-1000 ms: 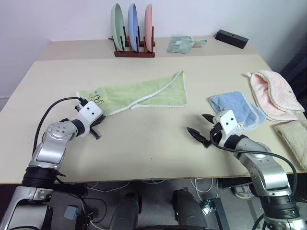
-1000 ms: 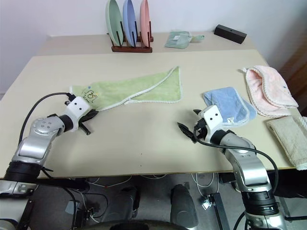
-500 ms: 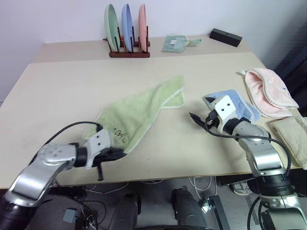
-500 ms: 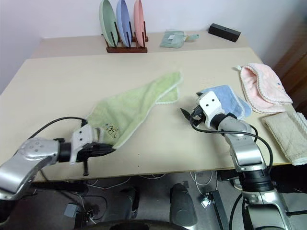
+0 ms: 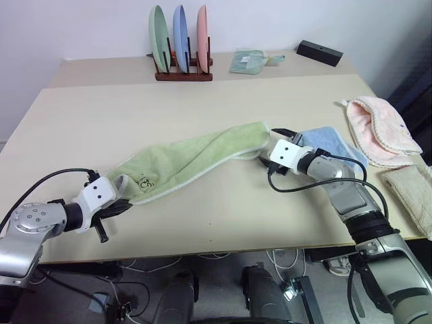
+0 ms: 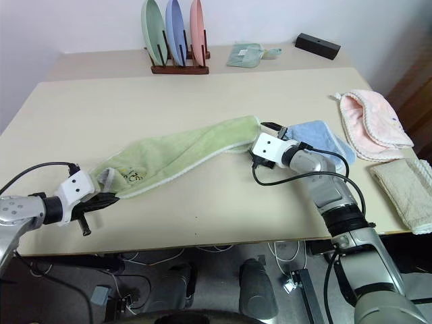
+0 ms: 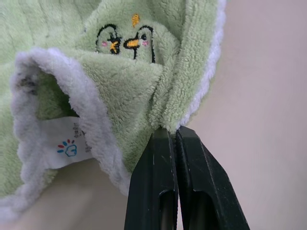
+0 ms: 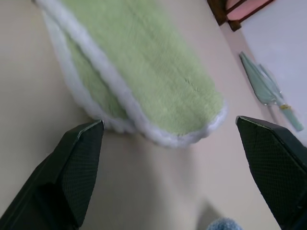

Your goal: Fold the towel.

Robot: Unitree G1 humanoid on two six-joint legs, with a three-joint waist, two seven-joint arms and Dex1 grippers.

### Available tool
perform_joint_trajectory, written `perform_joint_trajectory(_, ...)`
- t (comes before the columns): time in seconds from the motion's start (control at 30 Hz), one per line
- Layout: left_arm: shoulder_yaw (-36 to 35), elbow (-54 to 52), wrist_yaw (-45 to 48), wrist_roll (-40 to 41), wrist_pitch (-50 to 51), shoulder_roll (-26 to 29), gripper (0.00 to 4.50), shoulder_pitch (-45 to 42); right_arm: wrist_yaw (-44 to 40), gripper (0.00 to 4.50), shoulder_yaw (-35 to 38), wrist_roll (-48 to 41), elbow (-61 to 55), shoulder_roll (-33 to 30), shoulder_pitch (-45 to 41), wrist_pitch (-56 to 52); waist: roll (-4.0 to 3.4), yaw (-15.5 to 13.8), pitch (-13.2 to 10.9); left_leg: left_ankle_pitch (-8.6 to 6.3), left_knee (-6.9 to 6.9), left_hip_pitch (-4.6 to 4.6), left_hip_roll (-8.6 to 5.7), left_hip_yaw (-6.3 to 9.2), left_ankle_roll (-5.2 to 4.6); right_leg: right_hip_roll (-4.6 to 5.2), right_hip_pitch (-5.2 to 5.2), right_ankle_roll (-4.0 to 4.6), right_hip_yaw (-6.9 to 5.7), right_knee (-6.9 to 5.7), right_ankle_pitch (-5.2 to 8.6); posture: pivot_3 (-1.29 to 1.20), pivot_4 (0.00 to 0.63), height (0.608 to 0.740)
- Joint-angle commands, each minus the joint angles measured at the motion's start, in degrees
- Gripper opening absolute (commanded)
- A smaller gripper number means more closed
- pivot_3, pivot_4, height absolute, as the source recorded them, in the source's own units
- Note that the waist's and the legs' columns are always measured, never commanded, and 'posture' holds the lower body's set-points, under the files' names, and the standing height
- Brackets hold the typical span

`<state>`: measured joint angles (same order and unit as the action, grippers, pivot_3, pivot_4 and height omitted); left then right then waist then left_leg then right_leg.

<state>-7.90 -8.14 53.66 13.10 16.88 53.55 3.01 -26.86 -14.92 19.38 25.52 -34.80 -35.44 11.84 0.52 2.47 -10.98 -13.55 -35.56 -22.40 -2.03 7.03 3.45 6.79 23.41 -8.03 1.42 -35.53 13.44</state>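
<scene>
Two hands — left hand [image 7: 173, 136] pinching towel [image 5: 192, 156].

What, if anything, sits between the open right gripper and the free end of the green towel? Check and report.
Nothing visible does. The right gripper is open, its fingers spread to either side of the towel end, with bare table between them. The light blue towel lies behind the gripper, not in its path. The left gripper is shut on the towel's other end.

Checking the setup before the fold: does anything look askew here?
Yes: the towel lies bunched in a long diagonal roll, not flat. The left gripper pinches one corner; the right gripper is open at the far end.
</scene>
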Motion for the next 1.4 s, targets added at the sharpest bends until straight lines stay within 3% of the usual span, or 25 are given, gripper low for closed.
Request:
perform_joint_trajectory(0.03,-0.3,0.2,-0.4,0.0,0.0,-0.7,0.06,-1.1,4.5,4.50,-0.6,3.6,5.1,0.2,-4.4,4.4,0.00,0.0,0.0,0.00,-0.01,0.00,0.00,0.00,0.00,0.00,0.00,0.00,0.00,0.00,0.00,0.00,0.150,0.740)
perform_joint_trajectory(0.33,0.6,0.0,-0.4,-0.6,0.2,-1.8,0.06,-1.0,13.1,4.50,-6.4,12.6,19.6,1.5,-12.9,13.7,0.00,0.0,0.0,0.00,0.02,0.01,0.00,0.00,0.00,0.00,0.00,0.00,0.01,0.00,0.00,0.00,0.150,0.740)
perform_joint_trajectory(0.43,0.6,-0.1,-0.5,-0.4,0.5,-2.0,0.00,-0.9,15.2,3.64,-8.8,15.3,23.0,1.9,-14.7,17.3,0.00,0.0,0.0,0.00,0.02,0.01,-0.01,0.00,0.00,0.00,-0.01,0.00,0.01,0.00,0.00,0.00,0.150,0.740)
perform_joint_trajectory(0.67,0.6,-0.8,-1.1,-0.5,0.6,-2.6,0.00,-0.1,18.6,0.03,-10.3,17.0,26.9,2.9,-16.5,21.5,-0.01,0.1,0.0,0.00,0.02,0.01,-0.02,0.01,0.01,0.01,-0.01,0.00,0.02,0.00,0.00,0.00,0.150,0.740)
perform_joint_trajectory(0.8,0.1,-0.5,-2.4,-0.9,-0.2,-3.2,0.00,-0.4,19.5,0.03,-9.3,16.5,25.8,2.0,-16.2,21.6,-0.01,-0.1,0.0,0.00,0.02,0.06,-0.01,0.02,0.01,0.00,-0.04,0.01,0.02,-0.03,0.00,0.00,0.150,0.740)
perform_joint_trajectory(0.97,-3.9,1.1,-5.6,2.9,2.1,-6.3,0.00,-6.9,15.4,0.03,-3.9,12.0,16.0,-4.1,-12.5,19.1,0.01,-0.3,0.0,0.01,-0.02,-0.01,-0.04,0.05,0.01,0.01,-0.03,0.00,0.00,-0.01,-0.01,0.00,0.150,0.740)
perform_joint_trajectory(1.23,-1.3,4.6,-3.4,1.4,0.6,-5.6,0.00,-11.6,-2.6,0.03,1.2,0.3,-6.6,-11.1,4.0,12.2,0.01,0.5,0.0,0.00,0.03,0.04,-0.02,0.02,-0.01,0.01,-0.03,-0.01,0.02,-0.01,-0.01,0.00,0.150,0.740)
perform_joint_trajectory(1.37,0.3,5.7,-2.5,0.6,-0.4,-6.0,0.00,-13.1,-11.7,0.03,2.8,-5.7,-18.6,-11.8,12.2,2.7,0.00,0.1,0.0,0.00,-0.01,0.03,-0.02,0.01,-0.01,0.01,-0.02,-0.01,0.02,-0.04,-0.01,0.00,0.150,0.740)
perform_joint_trajectory(1.4,0.7,5.9,-2.3,0.4,-0.5,-6.1,0.00,-13.4,-12.1,0.59,3.0,-5.5,-19.9,-11.7,13.0,1.2,0.00,0.1,0.0,0.00,-0.06,0.01,-0.02,0.01,-0.01,0.01,-0.03,-0.01,0.03,-0.05,-0.01,0.00,0.150,0.740)
